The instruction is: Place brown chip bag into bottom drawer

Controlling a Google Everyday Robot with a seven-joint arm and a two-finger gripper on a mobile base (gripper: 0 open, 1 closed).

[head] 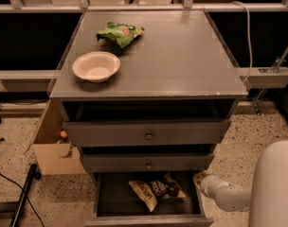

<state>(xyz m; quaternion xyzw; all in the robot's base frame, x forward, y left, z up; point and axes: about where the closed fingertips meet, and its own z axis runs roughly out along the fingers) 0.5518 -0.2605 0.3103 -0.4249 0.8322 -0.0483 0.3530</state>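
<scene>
The brown chip bag [153, 191] lies inside the open bottom drawer [148, 220] of the grey cabinet, dark middle up with pale ends. It rests on the drawer floor, nearer the right side. My gripper [200, 178] is at the drawer's right edge, just right of the bag and apart from it. My white arm [224, 196] reaches in from the lower right.
A green chip bag [119, 33] and a white bowl [96, 66] sit on the cabinet top [182, 56]. The two upper drawers with knobs [148, 135] are slightly open. A cardboard box [51, 150] stands left of the cabinet. A black pole [21, 197] lies at the lower left.
</scene>
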